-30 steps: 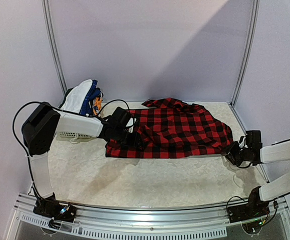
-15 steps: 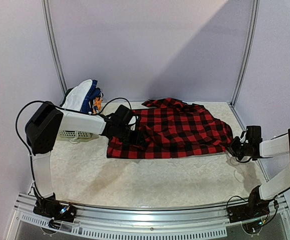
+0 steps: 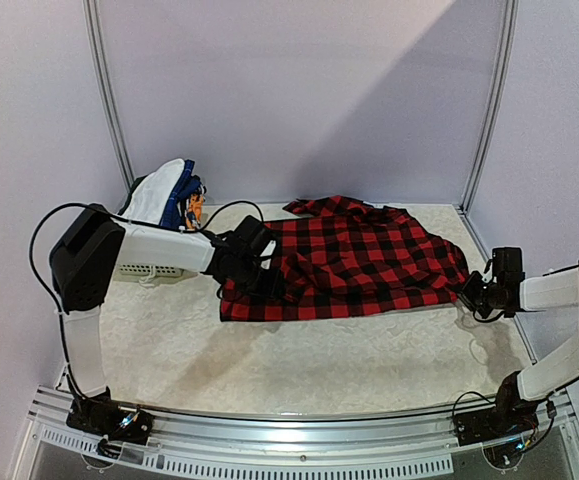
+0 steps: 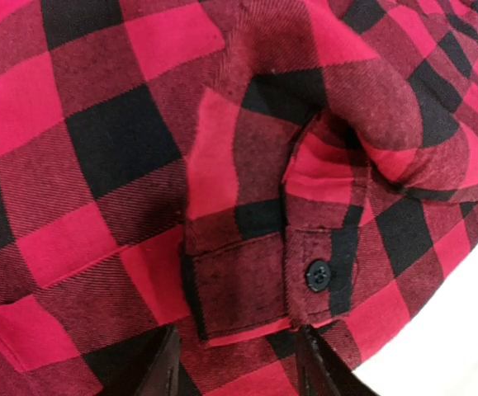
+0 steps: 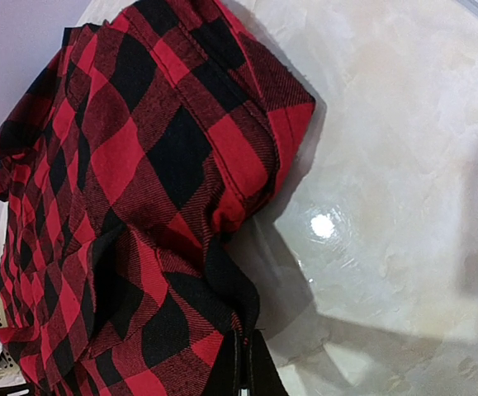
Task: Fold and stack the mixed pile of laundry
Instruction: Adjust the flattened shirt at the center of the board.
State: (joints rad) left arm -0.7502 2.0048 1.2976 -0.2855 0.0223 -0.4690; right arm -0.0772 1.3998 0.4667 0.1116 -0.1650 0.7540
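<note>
The red-and-black plaid flannel shirt point(image 3: 359, 265) is lying spread on the beige surface point(image 3: 319, 365) between both end effectors. The left end effector point(image 4: 239, 363) is standing fingers apart over its buttoned cuff point(image 4: 317, 276). The right end effector point(image 5: 243, 363) is clamping the shirt's edge, having closed since earlier. Behind the left one, a white lattice plastic basket point(image 3: 149, 268) is holding white-and-blue garments point(image 3: 164, 195).

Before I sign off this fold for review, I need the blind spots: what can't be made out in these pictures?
- Left fingers: top view, hidden under their own wrist; left wrist view, bottom edge shows only the tips.
- Right fingers, shut on the plaid shirt: right wrist view, cut off by the bottom edge.
- Basket: top view, mostly behind the left arm.
- Garments in it: top view, too small to tell apart.
</note>
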